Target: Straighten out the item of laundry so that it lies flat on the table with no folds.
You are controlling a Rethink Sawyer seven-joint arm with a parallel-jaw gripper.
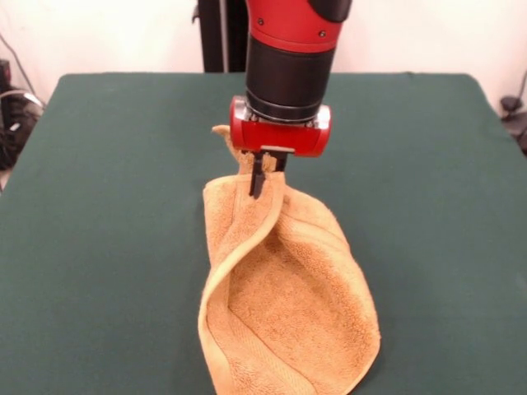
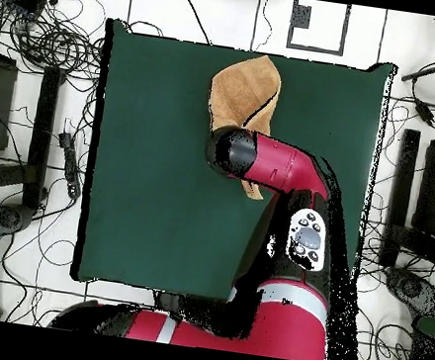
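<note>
- On the left, the table [image 1: 107,230] is bare dark green cloth, with plenty of room on that side of the towel [image 1: 288,304].
- The towel's left edge curls up and over in a long rolled fold that runs from its raised upper part down toward the near edge, so it is far from flat.
- In the middle, the gripper [image 1: 260,183] hangs from the red and black arm [image 2: 274,164] and is pinched closed on the towel's top, holding that part off the cloth; a small corner pokes out just beside the red housing.
- The towel's lower part rests on the table near its front edge, a little right of centre as I face the robot; from overhead, the towel [image 2: 243,87] lies near the table's far edge.
- To do this step well, I would say the gripper should drag the held end away from the resting end, low and slow, so the curl rolls open.
- Letting go too high would likely drop the fold back.
- On the right, the towel's edge lies smoother, with bare cloth beyond.
</note>
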